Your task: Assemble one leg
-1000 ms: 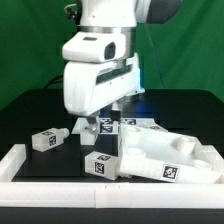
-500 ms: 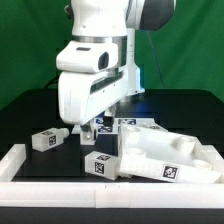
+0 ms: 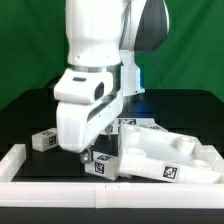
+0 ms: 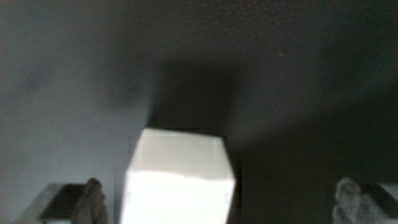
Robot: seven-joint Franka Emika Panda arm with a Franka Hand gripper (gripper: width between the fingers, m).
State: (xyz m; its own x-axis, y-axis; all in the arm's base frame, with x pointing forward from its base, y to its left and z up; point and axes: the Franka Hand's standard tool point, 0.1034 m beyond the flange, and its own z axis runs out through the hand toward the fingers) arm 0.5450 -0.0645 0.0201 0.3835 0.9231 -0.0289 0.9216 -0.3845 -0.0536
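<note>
End effector [image 3: 88,152] over leg [image 3: 101,166], panel [image 3: 166,157] alongside

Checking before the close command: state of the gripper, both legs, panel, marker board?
gripper: open, fingers either side of the near leg, not touching it.
near leg: on the table, ungripped.
far leg: on the table, exterior view's left, untouched.
white panel: tilted, loose, no leg fitted that shows.
marker board: flat, partly hidden by the arm.
</note>
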